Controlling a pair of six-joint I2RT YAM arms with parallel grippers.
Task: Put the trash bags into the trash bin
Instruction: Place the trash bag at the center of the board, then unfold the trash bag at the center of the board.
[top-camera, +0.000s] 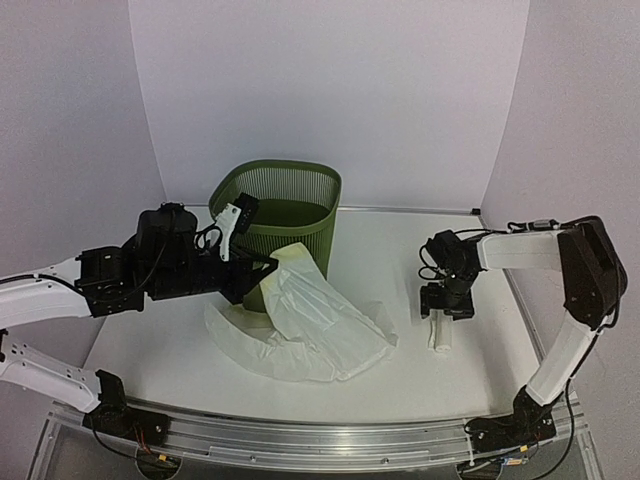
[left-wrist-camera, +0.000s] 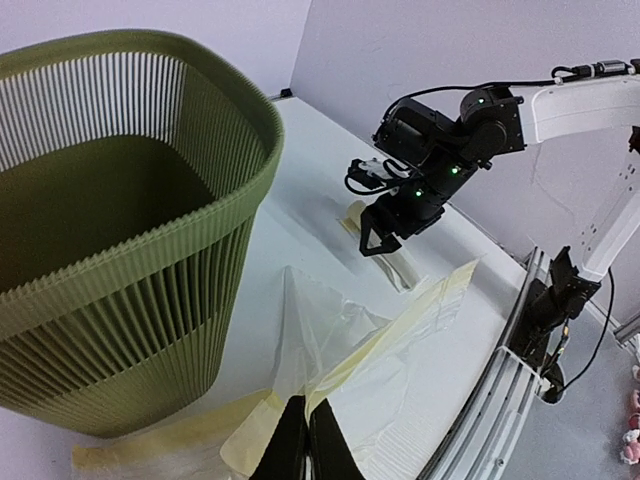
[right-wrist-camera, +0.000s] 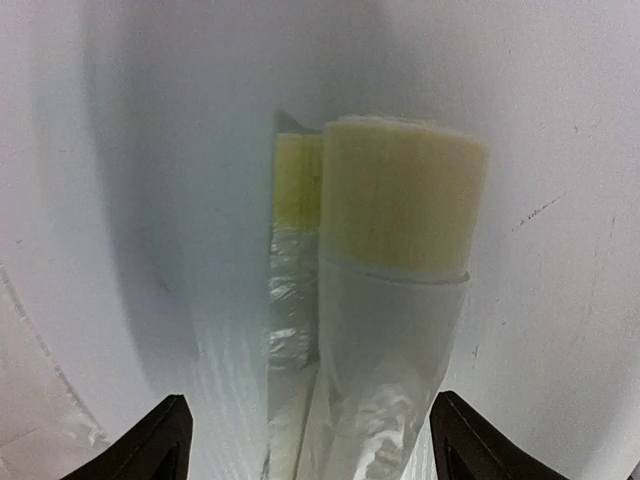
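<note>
The olive-green slatted trash bin (top-camera: 281, 212) stands upright at the back centre, and it fills the left of the left wrist view (left-wrist-camera: 120, 240). One unfolded translucent trash bag (top-camera: 318, 318) lies spread on the table in front of it. My left gripper (top-camera: 271, 269) is shut on that bag's edge, which is lifted beside the bin wall; thin film (left-wrist-camera: 345, 335) runs out from between the closed fingers (left-wrist-camera: 290, 445). A rolled bundle of trash bags (top-camera: 440, 336) lies at the right. My right gripper (top-camera: 446, 306) hovers over it, open, with the roll (right-wrist-camera: 395, 260) lying between the fingertips (right-wrist-camera: 150, 440).
A white table (top-camera: 400, 250) is enclosed by white walls behind and at both sides. An aluminium rail (top-camera: 330, 440) runs along the near edge. The right arm's elbow (top-camera: 596, 262) stands high at the far right.
</note>
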